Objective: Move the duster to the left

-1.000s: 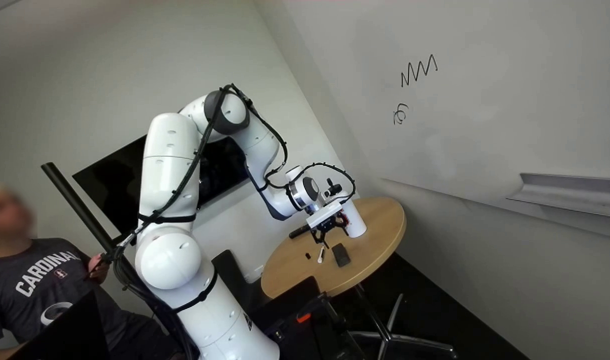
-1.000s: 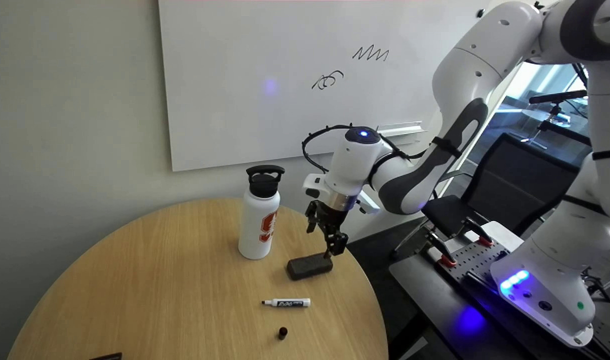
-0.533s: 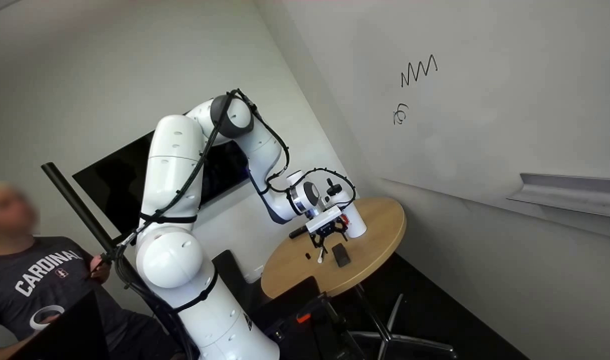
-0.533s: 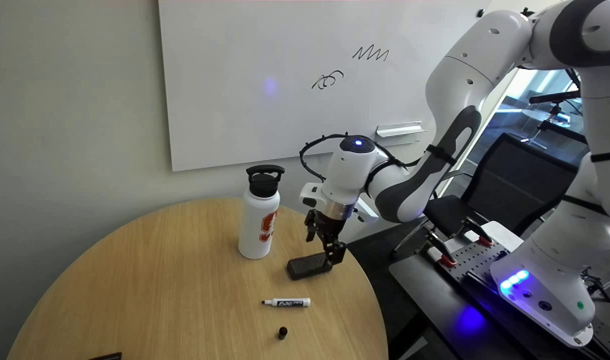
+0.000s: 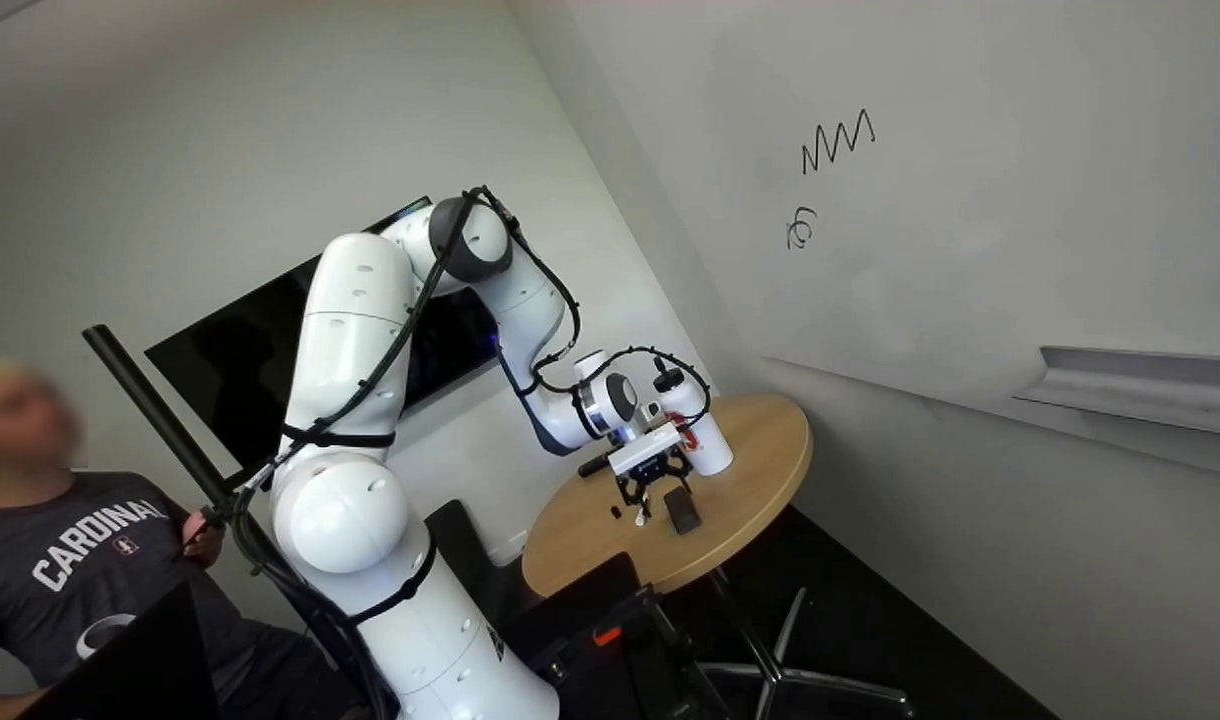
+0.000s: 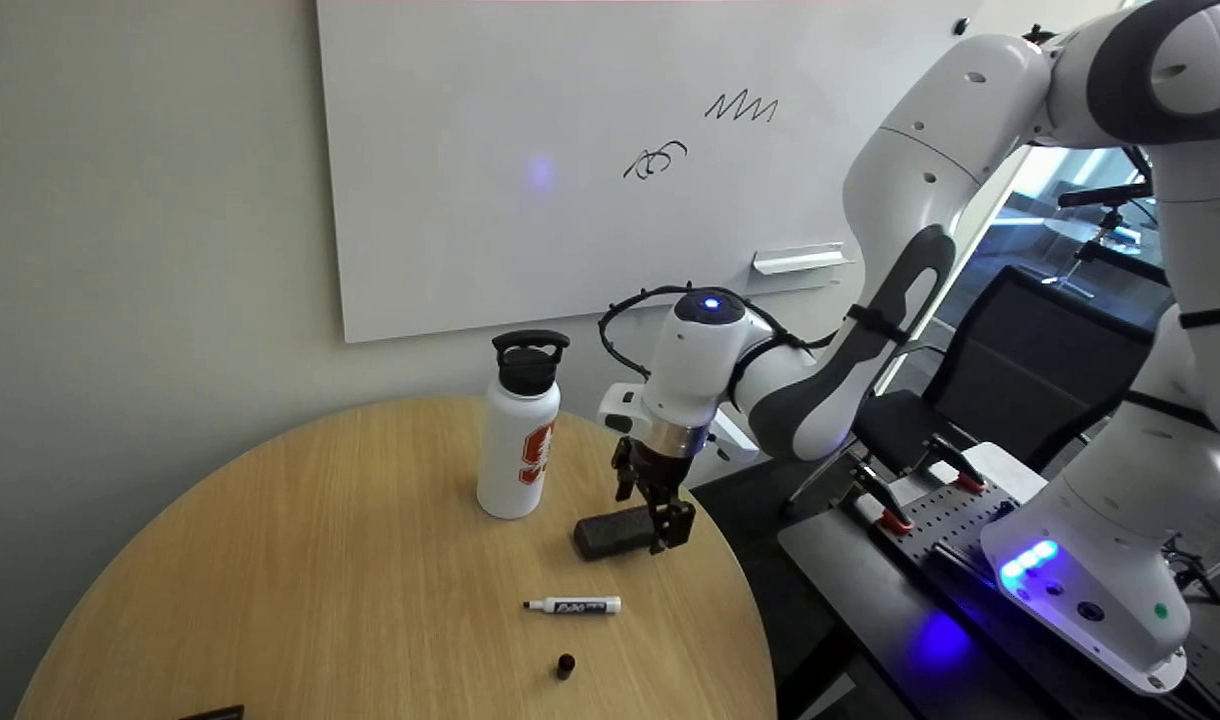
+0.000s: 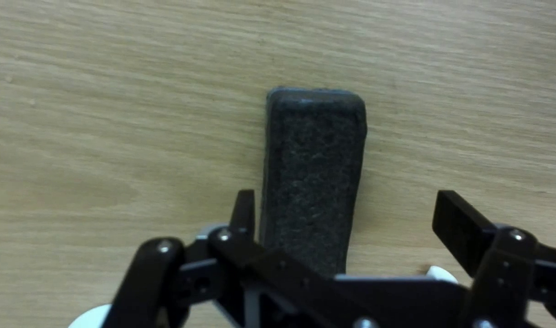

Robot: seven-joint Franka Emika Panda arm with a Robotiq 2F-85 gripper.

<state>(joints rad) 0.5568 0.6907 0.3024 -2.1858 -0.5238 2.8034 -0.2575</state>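
Note:
The duster (image 6: 610,534) is a small flat dark block lying on the round wooden table (image 6: 320,570). It also shows in an exterior view (image 5: 683,511) and in the wrist view (image 7: 314,168), where my gripper hides its lower end. My gripper (image 7: 345,197) is open and empty, low over the duster, with a finger on either side of it. The left finger in the wrist view is close beside one long side; the right finger stands well off the other side. In an exterior view the gripper (image 6: 646,518) covers the duster's right end.
A white bottle (image 6: 510,455) with a black lid and red print stands upright near the duster. A marker (image 6: 578,605) and a small black cap (image 6: 565,666) lie on the table. A whiteboard (image 6: 470,180) hangs on the wall behind; a person sits in an exterior view (image 5: 100,570).
My gripper has moved down toward the table and the duster, its fingers now lower around the duster's end. The duster, bottle and marker have not moved.

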